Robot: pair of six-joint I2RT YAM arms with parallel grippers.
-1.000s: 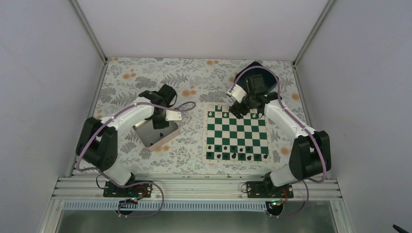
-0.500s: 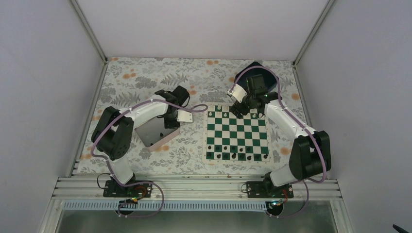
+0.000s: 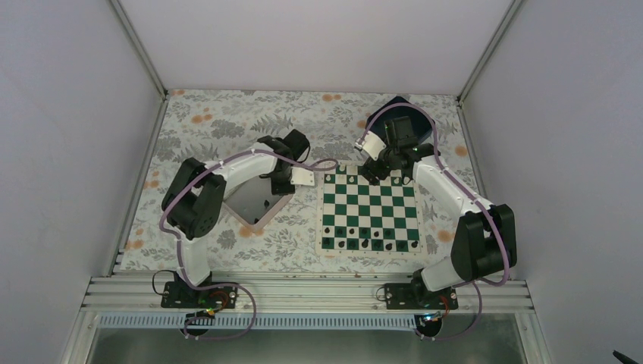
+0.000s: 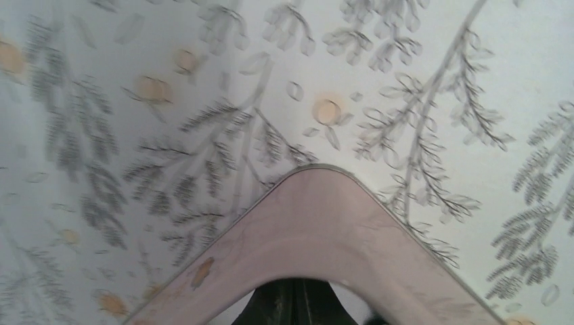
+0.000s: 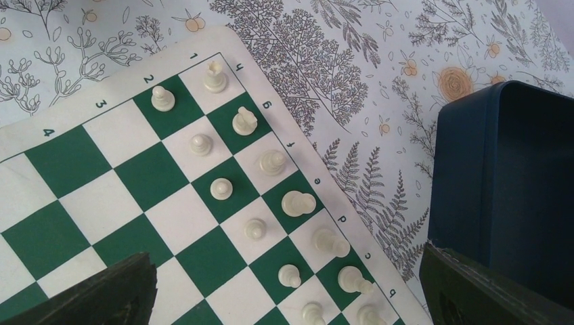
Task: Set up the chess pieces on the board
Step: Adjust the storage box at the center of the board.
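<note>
My enclosure: one covered table, three walls.
Tablecloth [image 3: 220, 121], white, printed with grey ferns and orange blossoms; plain pale lilac-grey walls [image 3: 318, 38] at the back and on both sides; slanting aluminium corner posts [image 3: 140, 49]; ribbed aluminium rail [image 3: 303, 292] along my near edge; soft, even light.

The left arm [image 3: 227, 171] climbs from its base, folds hard at the elbow and stretches out to the right, wrist bent over so the left hand [image 3: 282, 182] points down, its fingers [image 4: 294, 305] pressed tight together and only their dark tips showing at the bottom of its own camera's view. The right arm [image 3: 447, 189] leans forward and to the left in one long reach; its right hand [image 3: 371, 173] is tipped downward, the two fingers spread as wide as they go.
</note>
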